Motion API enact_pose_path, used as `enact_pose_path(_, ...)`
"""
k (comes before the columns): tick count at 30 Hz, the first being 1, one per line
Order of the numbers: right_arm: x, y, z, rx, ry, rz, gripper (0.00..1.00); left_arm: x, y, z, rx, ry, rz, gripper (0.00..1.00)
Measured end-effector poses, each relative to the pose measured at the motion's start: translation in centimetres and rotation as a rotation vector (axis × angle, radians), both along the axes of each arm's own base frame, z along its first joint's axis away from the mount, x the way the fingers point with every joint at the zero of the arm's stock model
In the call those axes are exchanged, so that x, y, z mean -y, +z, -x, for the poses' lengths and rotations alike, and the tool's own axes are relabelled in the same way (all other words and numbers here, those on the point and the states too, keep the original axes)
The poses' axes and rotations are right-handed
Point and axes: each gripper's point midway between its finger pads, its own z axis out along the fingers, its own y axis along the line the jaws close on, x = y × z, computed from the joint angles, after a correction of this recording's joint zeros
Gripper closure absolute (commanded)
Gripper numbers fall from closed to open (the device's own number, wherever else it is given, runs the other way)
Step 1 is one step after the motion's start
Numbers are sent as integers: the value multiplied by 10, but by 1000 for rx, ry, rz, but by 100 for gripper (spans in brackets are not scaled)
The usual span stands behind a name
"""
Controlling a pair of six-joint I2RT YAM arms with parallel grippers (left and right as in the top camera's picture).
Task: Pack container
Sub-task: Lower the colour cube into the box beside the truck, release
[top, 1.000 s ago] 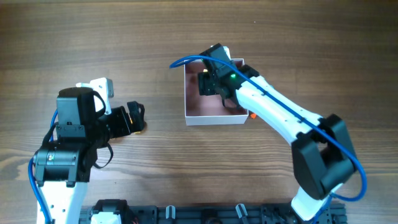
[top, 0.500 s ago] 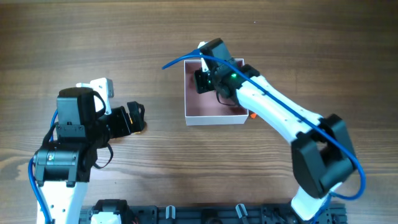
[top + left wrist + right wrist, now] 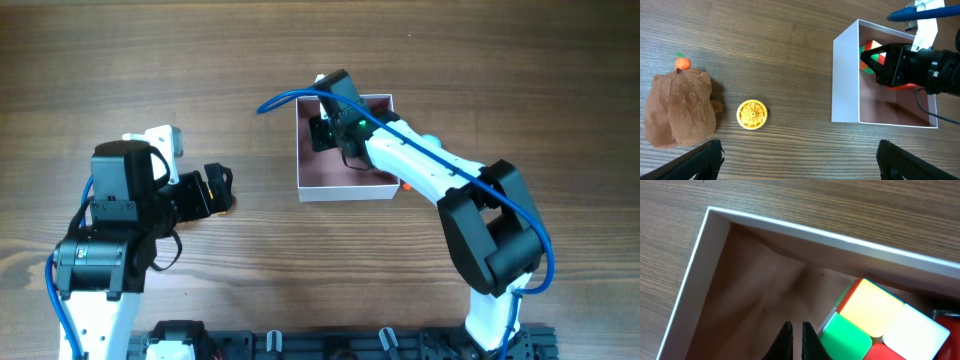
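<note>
The container (image 3: 345, 193), a square shallow box with thin white walls and a dusty-pink floor, sits upright and open-topped on the wooden bench (image 3: 200, 80).

No legible text, label, brand, number or sign appears in any view: the white walls of the container (image 3: 845, 80), the colour-tiled cube (image 3: 872, 305), the brown plush toy (image 3: 680, 110) and the yellow disc (image 3: 752, 114) carry no readable marking.

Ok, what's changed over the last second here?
The right gripper edged toward the far-left corner of the container, and its arm's elbow swung inward. No grasp or release shows; the cube lies in the container beside the closed fingers. The left gripper and the container stayed put.
</note>
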Motion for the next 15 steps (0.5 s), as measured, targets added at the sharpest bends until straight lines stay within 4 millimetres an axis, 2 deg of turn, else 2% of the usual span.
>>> enact_pose_path(8,13,-5,2,-17,-61,48,96,0,-1,-1,-6,0,0,0)
enact_pose_path(15,16,-8,6,-39,-71,56,95,0,-1,-1,-6,0,0,0)
